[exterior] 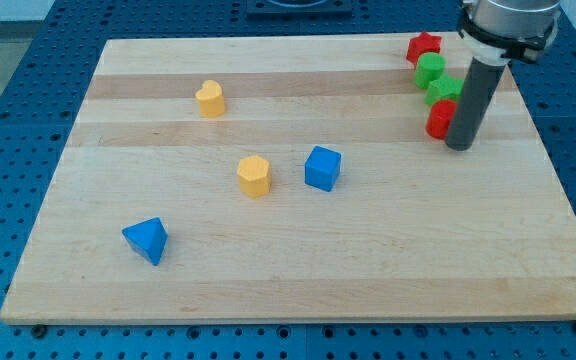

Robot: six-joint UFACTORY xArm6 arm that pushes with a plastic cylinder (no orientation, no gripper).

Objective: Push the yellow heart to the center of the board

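Light wood worktop (298, 270) sits on a blue perforated base (28, 80). I have no hand on this rig, just a dark rod, so nothing opens, closes or grips. My tip (459, 147) is down on the wood at the view's upper right.

Directly at the view's left of my rod, touching or nearly touching it, is the red block (439, 119); shape unclear. Above that, running toward the view's top, the green block (444, 90), a second green block (429, 69), round-looking, then the red star (423, 46) near the top edge. These four form a tight line just left of and above my tip.

The yellow heart (209, 98) is well apart from my tip, far toward the view's left and slightly higher, in the upper left part of the board.

Nearer the middle, left of and below my tip: the blue cube (322, 168) and the yellow hexagon block (254, 176), near each other but apart. The blue triangle block (147, 240) is furthest, at lower left.
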